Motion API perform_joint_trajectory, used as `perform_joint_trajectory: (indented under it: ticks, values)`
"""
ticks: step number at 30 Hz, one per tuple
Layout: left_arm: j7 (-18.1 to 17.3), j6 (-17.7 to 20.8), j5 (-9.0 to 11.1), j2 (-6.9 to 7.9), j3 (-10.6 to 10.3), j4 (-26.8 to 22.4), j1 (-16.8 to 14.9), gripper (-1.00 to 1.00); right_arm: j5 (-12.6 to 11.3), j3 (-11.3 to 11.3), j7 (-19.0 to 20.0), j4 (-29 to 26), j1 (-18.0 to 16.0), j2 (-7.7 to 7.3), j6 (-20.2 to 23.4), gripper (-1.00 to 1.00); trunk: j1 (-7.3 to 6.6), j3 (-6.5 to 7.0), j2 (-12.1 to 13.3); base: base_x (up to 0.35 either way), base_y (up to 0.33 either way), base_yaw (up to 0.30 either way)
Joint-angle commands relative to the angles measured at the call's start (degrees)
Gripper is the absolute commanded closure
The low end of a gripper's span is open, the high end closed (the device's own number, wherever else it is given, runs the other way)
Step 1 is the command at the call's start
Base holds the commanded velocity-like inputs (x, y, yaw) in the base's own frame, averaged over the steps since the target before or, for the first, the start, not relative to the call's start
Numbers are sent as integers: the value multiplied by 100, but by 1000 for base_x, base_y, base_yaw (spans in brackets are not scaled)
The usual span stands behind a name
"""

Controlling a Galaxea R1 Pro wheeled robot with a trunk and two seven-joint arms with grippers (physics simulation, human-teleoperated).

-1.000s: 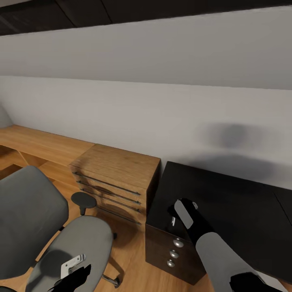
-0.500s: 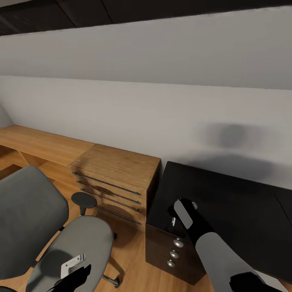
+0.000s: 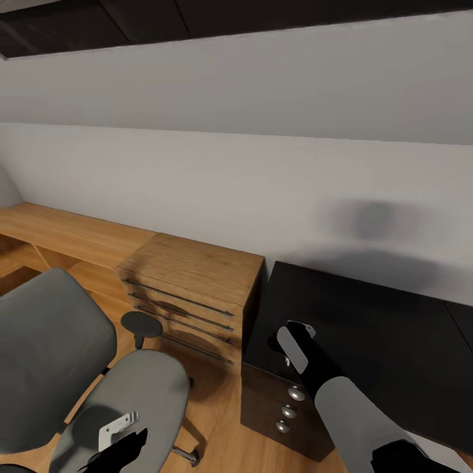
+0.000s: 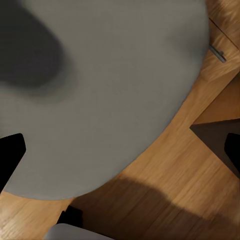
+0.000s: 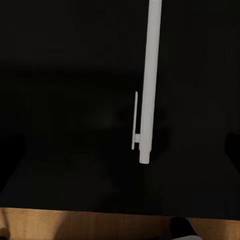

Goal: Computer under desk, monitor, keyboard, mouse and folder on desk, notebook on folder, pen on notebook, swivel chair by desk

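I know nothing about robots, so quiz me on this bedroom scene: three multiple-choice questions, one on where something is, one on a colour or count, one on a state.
1. Where does the pen lie?
A. on the black desk top
B. on the chair seat
C. on the wooden floor

2. How many round knobs show on the dark drawer unit?
A. one
B. three
C. five

3. What is on the swivel chair's seat?
A. a blue folder
B. a keyboard
C. nothing, only shadow

Answers:
1. A: the right wrist view has the pale pen flat on the black desk, near its edge.
2. B: the head view has three silvery knobs in a column.
3. C: the head and left wrist views have a bare grey cushion under the left gripper.
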Motion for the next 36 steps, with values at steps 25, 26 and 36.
perform_joint_trajectory:
  ticks: [25,26,36]
  values:
    - [35,29,66,-4,10,-11,-3,-100,-41,20,-55,-94,-5,-35,7,-100,89,-79,-167,0,1,0]
    - [35,29,66,-4,11,-11,-3,-100,-41,19,-57,-103,-5,-37,8,-100,111,-97,-207,0,0,0]
    - [37,29,66,-4,11,-11,-3,-100,-41,15,-58,-137,-5,-60,8,-100,331,-277,-608,0,0,0]
